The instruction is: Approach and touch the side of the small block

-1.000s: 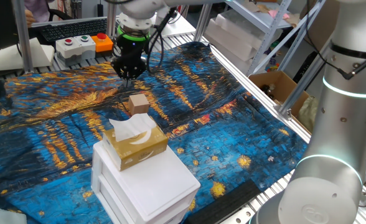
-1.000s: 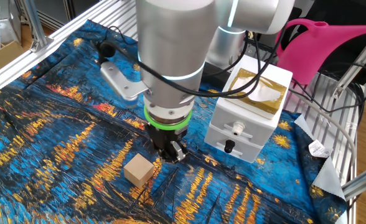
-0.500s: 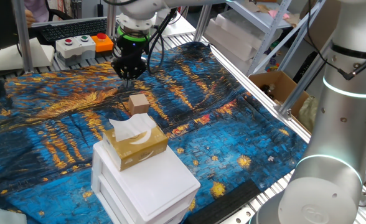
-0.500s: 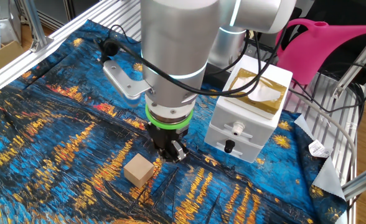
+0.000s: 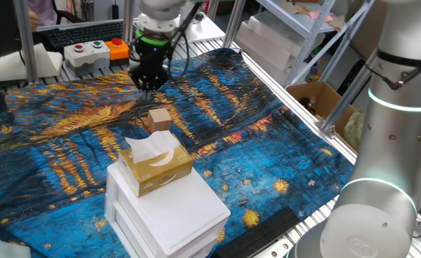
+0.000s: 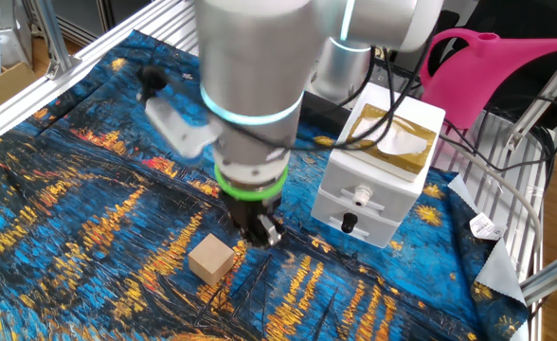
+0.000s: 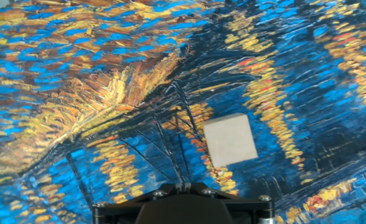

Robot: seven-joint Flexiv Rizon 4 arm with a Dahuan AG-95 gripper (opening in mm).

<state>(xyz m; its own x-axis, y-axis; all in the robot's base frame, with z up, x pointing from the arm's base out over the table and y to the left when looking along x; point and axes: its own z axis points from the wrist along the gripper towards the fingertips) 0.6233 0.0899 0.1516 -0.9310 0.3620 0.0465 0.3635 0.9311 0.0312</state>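
Observation:
The small block [image 5: 160, 119] is a plain tan cube lying on the blue and orange cloth [image 5: 67, 143]. It also shows in the other fixed view [image 6: 210, 259] and in the hand view [image 7: 230, 140]. My gripper [image 5: 147, 86] hangs above the cloth, a short way behind the block and not touching it. In the other fixed view the gripper [image 6: 262, 237] is up and to the right of the block. In the hand view the fingertips [image 7: 183, 185] are pressed together with nothing between them, and the block lies ahead and to the right.
A yellow-tan tissue box [image 5: 155, 163] sits on white stacked boxes [image 5: 169, 211] close to the block. A button box [image 5: 96, 51] stands at the back. A pink watering can [image 6: 487, 66] is beside the table. Part of my own grey arm [image 5: 389, 143] stands at the right.
The arm's wrist has shifted slightly to the left in the other fixed view and is blurred with motion. The block has not moved. The gripper stays shut.

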